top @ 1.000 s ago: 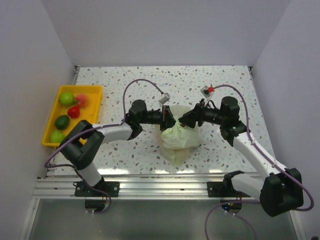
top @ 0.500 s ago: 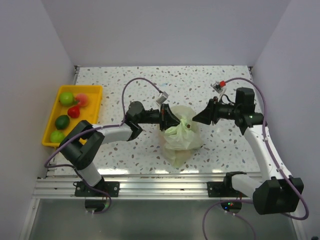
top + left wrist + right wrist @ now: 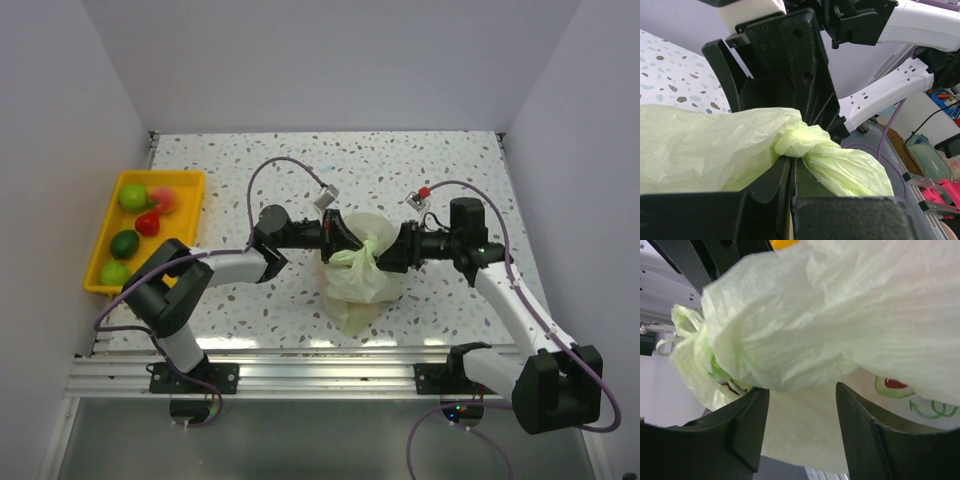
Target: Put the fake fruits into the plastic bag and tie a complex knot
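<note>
The pale green plastic bag (image 3: 362, 285) sits mid-table, its neck twisted into a knot (image 3: 362, 253). My left gripper (image 3: 347, 241) is at the knot's left side. In the left wrist view the left gripper (image 3: 791, 161) is shut on bag plastic just below the knot (image 3: 797, 137). My right gripper (image 3: 392, 251) is at the bag's right side. In the right wrist view the right gripper (image 3: 802, 390) is open, with bag plastic (image 3: 830, 320) bulging over the gap between its fingers. Several fake fruits stay in the tray: green (image 3: 133, 196), pink (image 3: 164, 199), red (image 3: 147, 223). Whatever is inside the bag is hidden.
The yellow tray (image 3: 185, 182) stands at the left edge of the table, beside the left wall. Two more green fruits (image 3: 124, 243) lie in its near half. White walls close in the left, back and right sides.
My right gripper swung out to the right, then came back against the bag's right side. The bag's neck is now drawn into a tighter bunch. The left gripper has kept its hold.
</note>
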Robot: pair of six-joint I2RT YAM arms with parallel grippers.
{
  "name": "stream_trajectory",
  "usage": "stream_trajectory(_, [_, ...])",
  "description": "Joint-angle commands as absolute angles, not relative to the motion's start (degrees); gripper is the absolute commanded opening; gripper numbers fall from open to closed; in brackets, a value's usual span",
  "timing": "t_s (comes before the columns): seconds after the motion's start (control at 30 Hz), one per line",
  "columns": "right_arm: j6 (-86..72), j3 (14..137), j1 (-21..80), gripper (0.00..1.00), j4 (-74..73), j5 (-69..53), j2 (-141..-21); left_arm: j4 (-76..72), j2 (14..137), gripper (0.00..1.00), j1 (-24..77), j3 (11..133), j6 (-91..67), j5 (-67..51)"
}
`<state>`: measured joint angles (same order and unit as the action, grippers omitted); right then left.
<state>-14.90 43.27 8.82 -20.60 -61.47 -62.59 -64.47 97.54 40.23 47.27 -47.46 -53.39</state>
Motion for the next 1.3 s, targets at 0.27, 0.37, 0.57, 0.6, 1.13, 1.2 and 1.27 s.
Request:
stream_trajectory(0.27, [-20.2, 45.1, 11.3, 0.69, -7.7, -60.6, -65.1, -68.4, 99.6, 0.0, 43.5, 47.8, -47.5, -54.5])
stream_trajectory(0.37, [-20.3, 45.2, 12.2, 0.73, -7.2, -59.9, -66.4, -70.4, 100.1, 0.0, 43.9, 48.2, -49.0, -54.3])
stream_trajectory(0.57, [-22.3, 46.1, 12.4, 0.83, -4.1, -59.9, -67.3, -71.3, 100.7, 0.0, 44.9, 47.5, -50.1, -55.8])
stream_trajectory(0.6, [-22.5, 46.5, 12.3, 0.84, -3.9, -59.9, -67.5, -71.3, 100.7, 0.0, 45.0, 46.9, -50.1, -55.5])
stream_trajectory(1.13, [-31.3, 43.6, 14.9, 0.84, 6.1, -60.6, -67.8, -74.0, 105.6, 0.0, 47.5, 53.0, -53.0, -51.1])
stream_trajectory(1.2, [-31.2, 44.5, 14.9, 0.84, 5.4, -61.0, -67.6, -73.5, 105.6, 0.0, 47.4, 52.8, -52.5, -50.7])
stream_trajectory(1.27, [-29.1, 45.4, 14.9, 0.84, 2.5, -61.1, -67.4, -72.5, 105.2, 0.0, 46.6, 52.4, -51.9, -50.8])
